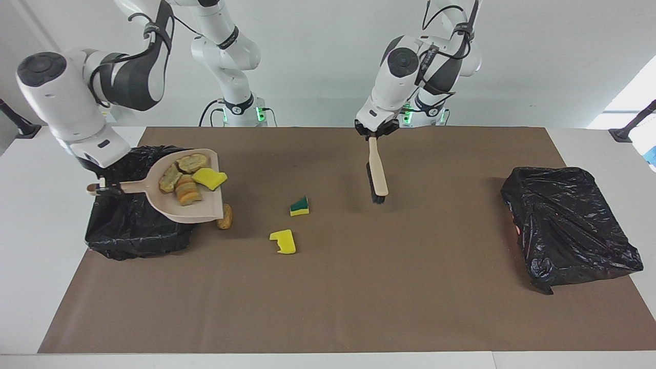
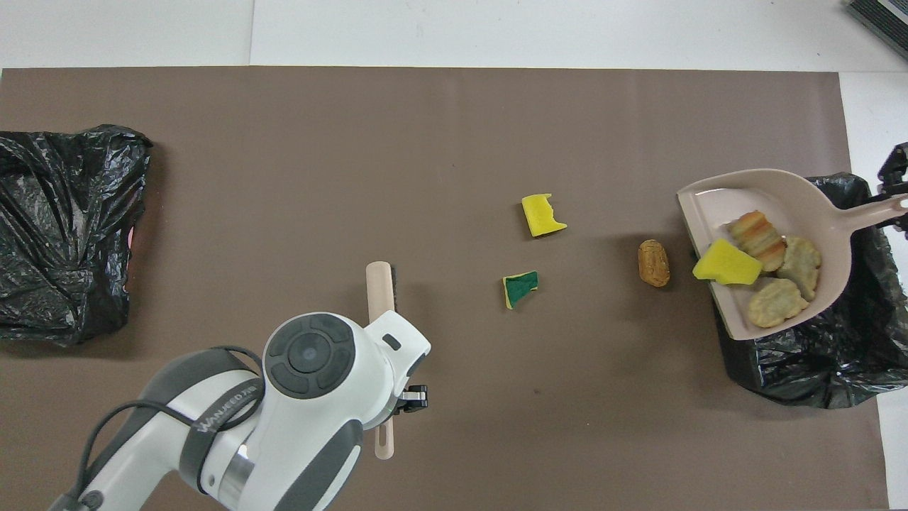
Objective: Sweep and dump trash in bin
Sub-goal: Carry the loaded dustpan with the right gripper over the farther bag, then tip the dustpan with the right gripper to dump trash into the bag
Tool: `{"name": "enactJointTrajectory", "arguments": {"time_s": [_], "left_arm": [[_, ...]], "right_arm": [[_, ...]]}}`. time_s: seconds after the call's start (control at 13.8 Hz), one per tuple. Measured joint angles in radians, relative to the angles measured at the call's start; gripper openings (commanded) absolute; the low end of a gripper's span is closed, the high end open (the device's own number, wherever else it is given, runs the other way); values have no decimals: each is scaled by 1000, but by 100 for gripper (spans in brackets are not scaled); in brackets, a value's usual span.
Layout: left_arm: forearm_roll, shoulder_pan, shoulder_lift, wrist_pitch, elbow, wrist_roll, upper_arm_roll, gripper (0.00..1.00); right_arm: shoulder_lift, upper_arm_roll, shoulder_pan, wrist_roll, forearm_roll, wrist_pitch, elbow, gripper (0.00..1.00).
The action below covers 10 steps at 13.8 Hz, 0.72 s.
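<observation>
My right gripper [image 1: 105, 188] [image 2: 895, 202] is shut on the handle of the beige dustpan [image 1: 197, 212] [image 2: 766, 202], which hangs over the open black-lined bin [image 1: 128, 233] [image 2: 837, 355]. In the pan lie several pieces of trash: a yellow sponge chunk [image 1: 209, 178] [image 2: 725, 264] and tan bread-like pieces [image 1: 187, 192] [image 2: 777, 301]. Three scraps rest on the mat: a brown nugget [image 1: 224, 216] [image 2: 653, 262] beside the bin, a green-topped wedge [image 1: 300, 206] [image 2: 521, 289] and a yellow chunk [image 1: 283, 242] [image 2: 543, 214]. My left gripper [image 1: 375, 134] [image 2: 397, 406] is shut on the brush [image 1: 378, 177] [image 2: 381, 284], held above the mat.
A second bin [image 1: 569, 225] [image 2: 64, 227] wrapped in a black bag stands at the left arm's end of the table. A brown mat [image 1: 359, 297] covers most of the table.
</observation>
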Motion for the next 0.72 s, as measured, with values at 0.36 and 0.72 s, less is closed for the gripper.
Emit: {"name": "enactJointTrajectory", "arguments": {"time_s": [0.36, 0.72], "left_arm": [[0, -166, 44, 154, -61, -121, 0, 0], [0, -217, 76, 185, -66, -153, 1, 0]], "right_arm": [[-16, 0, -83, -2, -235, 96, 1, 0], [-120, 13, -60, 291, -552, 210, -216, 0]]}}
